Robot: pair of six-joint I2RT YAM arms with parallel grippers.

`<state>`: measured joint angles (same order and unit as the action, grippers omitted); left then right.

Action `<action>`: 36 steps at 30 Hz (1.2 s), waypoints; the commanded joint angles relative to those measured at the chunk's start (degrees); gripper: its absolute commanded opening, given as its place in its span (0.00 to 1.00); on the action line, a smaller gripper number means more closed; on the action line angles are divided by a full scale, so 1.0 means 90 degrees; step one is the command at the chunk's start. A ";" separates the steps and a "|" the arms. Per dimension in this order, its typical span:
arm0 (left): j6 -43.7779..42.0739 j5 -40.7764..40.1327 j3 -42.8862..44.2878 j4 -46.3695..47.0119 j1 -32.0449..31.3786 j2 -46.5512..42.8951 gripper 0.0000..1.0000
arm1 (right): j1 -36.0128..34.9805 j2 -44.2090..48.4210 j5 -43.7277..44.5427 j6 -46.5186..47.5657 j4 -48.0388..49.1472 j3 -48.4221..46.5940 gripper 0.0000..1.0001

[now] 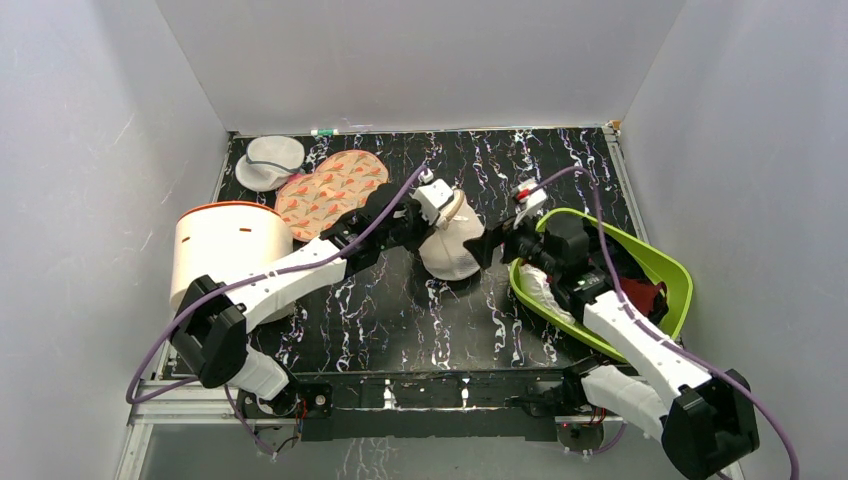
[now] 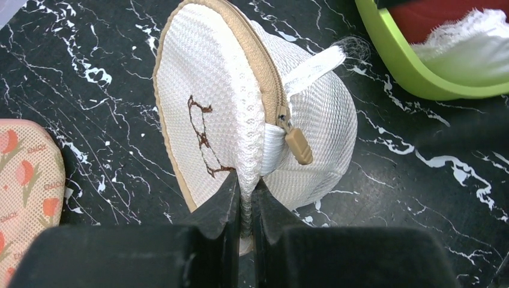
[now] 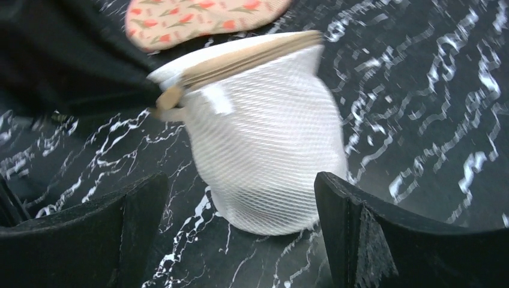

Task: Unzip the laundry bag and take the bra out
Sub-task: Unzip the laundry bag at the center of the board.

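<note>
Mid-worktop: the left gripper (image 2: 246, 193) is clamped tight on the seam of the laundry bag (image 2: 210, 102), pinching the cream mesh pod by its tan-edged rim. The bag sits near the middle of the black marbled worktop (image 1: 400, 320), a little toward the far edge. Its tan zip pull (image 2: 298, 146) hangs at the seam, and a thin dark mark shows through the flat face. The right gripper (image 3: 240, 186) faces the bag's rounded side with its jaws spread wide, one on either side, gripping nothing. A green basin (image 1: 600, 235) holding white and red cloth lies by the right edge. A white tub with an orange rim (image 1: 225, 245) stands by the left edge, with a peach patterned pod (image 1: 330, 190) beyond it and a grey mesh pod (image 1: 268, 162) in the far-left corner.
</note>
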<state>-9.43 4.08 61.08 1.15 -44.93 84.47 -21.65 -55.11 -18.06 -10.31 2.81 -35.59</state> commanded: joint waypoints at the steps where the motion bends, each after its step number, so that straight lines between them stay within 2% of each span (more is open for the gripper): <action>1: 0.0338 0.0250 0.0420 -0.0196 0.0133 0.0064 0.00 | -0.0779 -0.0223 -0.0348 0.1781 0.1871 0.0078 0.88; 5: 0.0367 0.0250 0.0469 -0.0254 0.0174 0.0063 0.00 | -0.1718 -0.0504 0.0662 0.3315 0.2052 0.0053 0.83; 11: 0.0407 0.0322 0.0486 -0.0270 0.0243 0.0028 0.00 | -0.1880 -0.0511 0.1121 0.4494 0.3002 0.0575 0.67; 13: 0.0402 0.0343 0.0498 -0.0274 0.0265 0.0030 0.00 | -0.1874 -0.0555 0.1138 0.4641 0.3344 0.0733 0.59; 18: 0.0465 0.0519 0.0506 -0.0255 0.0341 0.0046 0.00 | -0.1875 -0.0771 0.1009 0.4768 0.4193 0.1019 0.56; 20: 0.0481 0.0582 0.0531 -0.0277 0.0354 0.0089 0.00 | -0.1872 -0.0820 0.0673 0.4963 0.4437 0.1136 0.54; 22: 0.0495 0.0641 0.0570 -0.0308 0.0353 0.0143 0.00 | -0.1893 -0.0844 0.0213 0.5314 0.4485 0.1206 0.48; 26: 0.0504 0.0696 0.0606 -0.0333 0.0363 0.0166 0.00 | -0.1902 -0.0989 0.0251 0.5293 0.5011 0.1297 0.47; 36: 0.0530 0.0768 0.0597 -0.0331 0.0361 0.0190 0.00 | -0.1903 -0.1593 0.0488 0.5531 0.5322 0.0941 0.41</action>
<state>-5.30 9.50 64.14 -1.91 -42.04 86.78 -38.63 -68.36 -14.70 37.63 44.18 -23.88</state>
